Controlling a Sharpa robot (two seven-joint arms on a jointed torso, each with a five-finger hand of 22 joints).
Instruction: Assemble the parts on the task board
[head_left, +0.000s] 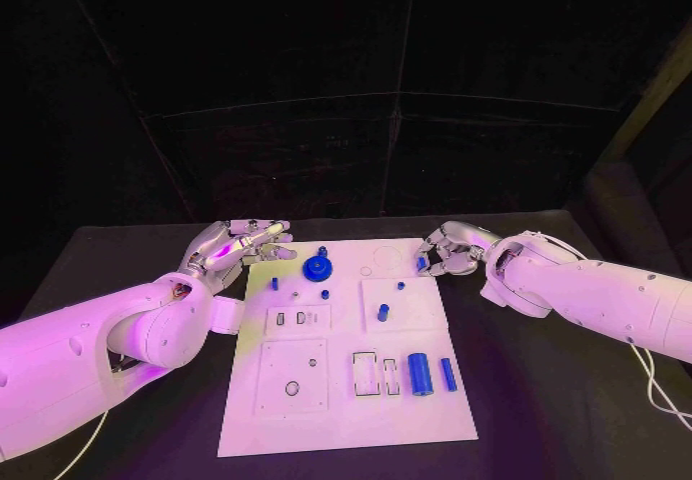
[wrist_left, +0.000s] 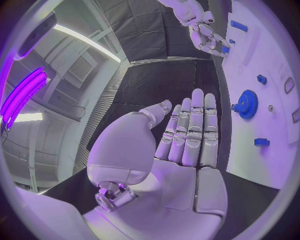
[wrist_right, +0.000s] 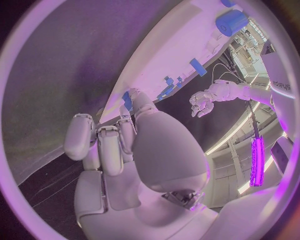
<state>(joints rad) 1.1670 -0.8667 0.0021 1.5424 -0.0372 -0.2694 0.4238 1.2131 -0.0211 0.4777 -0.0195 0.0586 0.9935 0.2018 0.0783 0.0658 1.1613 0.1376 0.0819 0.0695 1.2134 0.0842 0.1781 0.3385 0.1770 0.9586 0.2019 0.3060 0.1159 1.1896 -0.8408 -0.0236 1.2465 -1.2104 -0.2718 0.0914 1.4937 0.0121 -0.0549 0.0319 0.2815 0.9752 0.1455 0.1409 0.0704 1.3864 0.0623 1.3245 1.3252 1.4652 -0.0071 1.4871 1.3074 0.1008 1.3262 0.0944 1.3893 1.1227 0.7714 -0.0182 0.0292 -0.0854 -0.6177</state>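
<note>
showing the right hand (head_left: 450, 252) at the far right corner of the white task board (head_left: 346, 420), pinching a small blue part (head_left: 423, 263) between thumb and fingertips; the right wrist view shows the same part (wrist_right: 127, 99) standing above the curled fingers. the left hand (head_left: 238, 247) hovers beside the board's far left corner, fingers straight and together, holding nothing. a blue gear (head_left: 319, 266) stands near it on the board, a blue cylinder (head_left: 420, 373) lies toward the near end. the pinched part is judged light, rigid and smooth, so liable to twist or slip; a grip across its middle, leaving the lower end free for insertion, seems best.
</note>
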